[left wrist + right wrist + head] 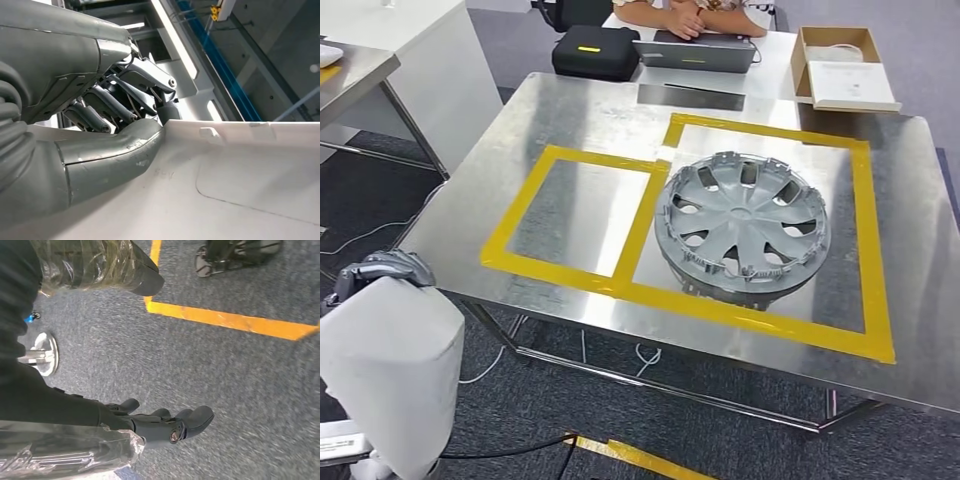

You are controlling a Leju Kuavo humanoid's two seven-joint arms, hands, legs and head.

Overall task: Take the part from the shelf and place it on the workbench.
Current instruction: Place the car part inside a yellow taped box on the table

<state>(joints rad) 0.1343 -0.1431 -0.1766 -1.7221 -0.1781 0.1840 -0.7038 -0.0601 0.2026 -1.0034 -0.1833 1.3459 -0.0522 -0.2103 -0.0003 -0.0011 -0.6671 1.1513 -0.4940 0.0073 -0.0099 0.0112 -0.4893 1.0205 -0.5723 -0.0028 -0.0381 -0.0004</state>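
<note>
The white part is sitting low at the robot's left side, off the near-left corner of the counter and below its top. The left hand is gripping the part's upper edge; in the left wrist view the thumb is lying along the white surface while the darker fingers are curling over the rim on the other side, so the part is being pinched between them. I cannot tell the part's long axis from these views.

From the hand, the counter is lying ahead and to the right. The nearer of the two yellow tape frames is standing bare, while the farther one is bearing a grey hubcap, so the coming move looks like a lift up and forward-right toward the bare frame.

The right hand is hanging over the grey floor, fingers loosely extended and holding nothing. The left arm is the carrying one.
</note>
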